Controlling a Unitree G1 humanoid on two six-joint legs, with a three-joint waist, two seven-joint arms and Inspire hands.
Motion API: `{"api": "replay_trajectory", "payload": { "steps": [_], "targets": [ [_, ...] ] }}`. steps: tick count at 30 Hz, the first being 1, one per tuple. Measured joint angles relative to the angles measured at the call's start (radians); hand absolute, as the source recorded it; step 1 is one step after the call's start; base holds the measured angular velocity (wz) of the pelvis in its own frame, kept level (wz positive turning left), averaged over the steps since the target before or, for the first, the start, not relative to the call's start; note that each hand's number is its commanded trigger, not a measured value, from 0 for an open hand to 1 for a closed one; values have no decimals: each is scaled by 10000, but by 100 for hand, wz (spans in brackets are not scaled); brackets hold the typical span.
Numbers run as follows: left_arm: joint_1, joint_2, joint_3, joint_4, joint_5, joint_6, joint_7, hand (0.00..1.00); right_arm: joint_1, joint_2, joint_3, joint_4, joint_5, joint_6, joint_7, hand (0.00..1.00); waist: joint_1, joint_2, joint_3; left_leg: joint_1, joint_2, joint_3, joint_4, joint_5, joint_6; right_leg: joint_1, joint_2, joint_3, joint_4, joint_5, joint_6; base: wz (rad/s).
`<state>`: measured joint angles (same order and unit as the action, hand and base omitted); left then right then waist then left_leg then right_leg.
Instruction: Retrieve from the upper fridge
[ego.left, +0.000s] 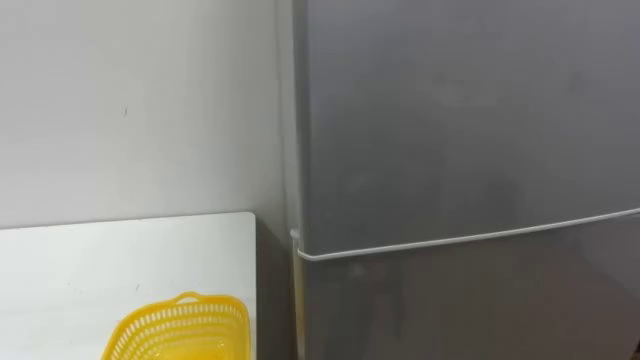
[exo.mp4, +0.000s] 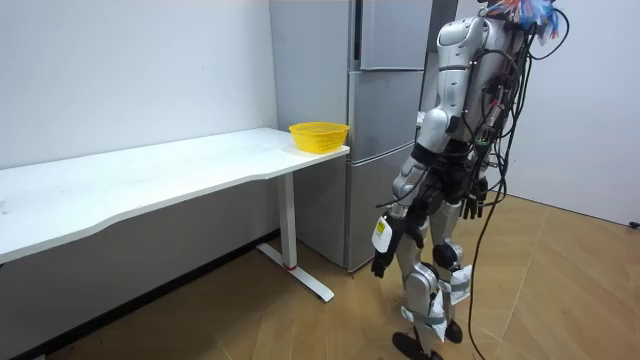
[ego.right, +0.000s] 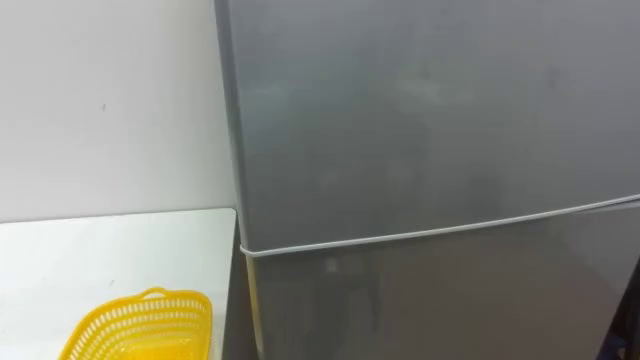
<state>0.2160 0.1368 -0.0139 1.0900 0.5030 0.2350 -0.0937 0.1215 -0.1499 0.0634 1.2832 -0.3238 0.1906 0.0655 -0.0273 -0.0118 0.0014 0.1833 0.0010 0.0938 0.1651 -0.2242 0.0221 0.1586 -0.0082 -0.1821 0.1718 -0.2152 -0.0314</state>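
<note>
We face the closed fridge (ego.left: 460, 120), left hand (exo.mp4: 383, 258) and right hand (exo.mp4: 471, 205) hanging with fingers relaxed. A yellow basket (ego.left: 180, 330) sits at the fridge-side corner of the surface (ego.left: 120, 260).

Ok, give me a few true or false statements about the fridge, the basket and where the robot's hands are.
1. The upper fridge door is shut. True.
2. The yellow basket sits on the floor. False: it stands on the white table, at the end next to the fridge.
3. The left hand rests on the upper fridge door. False: it hangs low beside the robot's body, apart from the fridge.
4. The robot stands close in front of the fridge. True.
</note>
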Motion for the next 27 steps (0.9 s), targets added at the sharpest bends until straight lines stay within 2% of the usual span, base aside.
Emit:
{"api": "replay_trajectory", "payload": {
  "steps": [17,20,23,27],
  "targets": [
    [-33,-13,3,1,-2,-10,49,0,5,2,-66,3,39,-148,3,0,-12,42,-9,-8,-2,7,0,0,0,-2,3,21,-13,0,0,0],
    [-11,-35,18,12,-54,-8,262,0,15,8,-67,-3,45,-145,7,0,-12,32,-8,-18,0,7,1,0,0,-6,4,17,-2,-1,-1,0],
    [-38,-52,139,134,-332,-5,466,0,44,14,-75,24,58,-138,32,0,-4,3,-23,-10,0,-29,7,0,0,-8,2,16,13,-1,-1,0],
    [-59,-62,522,393,-1529,-13,749,0,58,13,-99,56,96,-136,21,0,19,-26,-25,17,2,2,7,0,0,9,2,18,30,-1,-1,0]
  ]
}}
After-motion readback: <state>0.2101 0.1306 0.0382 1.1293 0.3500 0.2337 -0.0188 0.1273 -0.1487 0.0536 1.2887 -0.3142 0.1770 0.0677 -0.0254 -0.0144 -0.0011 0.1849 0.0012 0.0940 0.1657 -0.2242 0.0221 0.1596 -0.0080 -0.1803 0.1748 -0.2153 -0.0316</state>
